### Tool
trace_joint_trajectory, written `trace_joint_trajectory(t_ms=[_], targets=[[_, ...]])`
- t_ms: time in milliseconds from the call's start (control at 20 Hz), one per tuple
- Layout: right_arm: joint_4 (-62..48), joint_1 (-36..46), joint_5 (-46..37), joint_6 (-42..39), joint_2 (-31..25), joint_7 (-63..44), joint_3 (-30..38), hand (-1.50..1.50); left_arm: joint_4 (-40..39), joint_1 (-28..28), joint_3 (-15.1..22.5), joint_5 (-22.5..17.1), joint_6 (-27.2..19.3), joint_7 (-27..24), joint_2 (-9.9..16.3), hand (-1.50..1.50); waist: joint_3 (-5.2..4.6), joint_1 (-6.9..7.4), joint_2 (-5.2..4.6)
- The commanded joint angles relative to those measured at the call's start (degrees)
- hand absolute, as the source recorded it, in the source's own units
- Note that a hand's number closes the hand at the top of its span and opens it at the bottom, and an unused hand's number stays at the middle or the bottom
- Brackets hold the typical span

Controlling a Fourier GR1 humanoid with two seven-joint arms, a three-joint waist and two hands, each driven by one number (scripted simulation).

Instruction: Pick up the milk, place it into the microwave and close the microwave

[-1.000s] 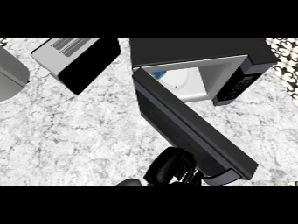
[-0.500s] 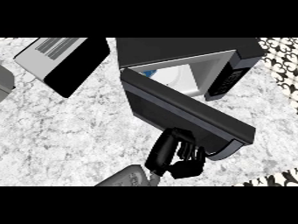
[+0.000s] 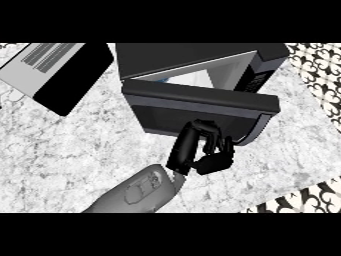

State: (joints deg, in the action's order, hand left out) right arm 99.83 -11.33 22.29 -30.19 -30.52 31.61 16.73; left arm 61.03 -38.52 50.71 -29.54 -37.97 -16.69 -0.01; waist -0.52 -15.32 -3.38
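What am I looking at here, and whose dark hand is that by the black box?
The view looks steeply down from a humanoid robot's head onto a marbled kitchen counter. The black box is a microwave; its door is almost closed, leaving a gap that shows a bright interior. One grey forearm rises from the bottom edge, and its black hand lies against the door's front, holding nothing. Which arm it is, I cannot tell. At upper left lies a flat grey-and-black appliance. The milk is not visible.

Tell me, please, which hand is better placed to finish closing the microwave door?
Probably the left hand: it is the only hand in view, and its fingers already rest against the outside of the microwave door, which stands nearly shut. The right hand does not show.
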Motion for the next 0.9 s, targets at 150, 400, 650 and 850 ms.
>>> trace_joint_trajectory(t_ms=[150,400,650,850], targets=[[0.8,2.5,3.5,-1.8,-3.3,-1.7,1.7,-1.50,-4.7,-6.8,-4.5,-6.1,-0.5,-2.0,0.0,1.50,0.07,-1.57,-0.56],[0.3,2.7,4.8,-3.3,-4.9,-2.9,1.5,-1.50,-7.6,-10.1,-7.8,-9.9,0.6,-4.9,0.0,1.50,0.13,-2.32,-1.23],[-0.2,5.1,7.1,-3.0,-6.1,-3.8,2.7,-1.50,-10.8,-13.0,-9.3,-12.4,1.9,-7.6,0.0,1.50,0.18,-3.04,-1.90],[-1.8,6.0,8.3,-3.5,-7.3,-4.2,3.7,-1.50,-11.5,-13.7,-9.4,-14.3,2.2,-9.1,0.0,1.50,0.35,-3.52,-2.09]])
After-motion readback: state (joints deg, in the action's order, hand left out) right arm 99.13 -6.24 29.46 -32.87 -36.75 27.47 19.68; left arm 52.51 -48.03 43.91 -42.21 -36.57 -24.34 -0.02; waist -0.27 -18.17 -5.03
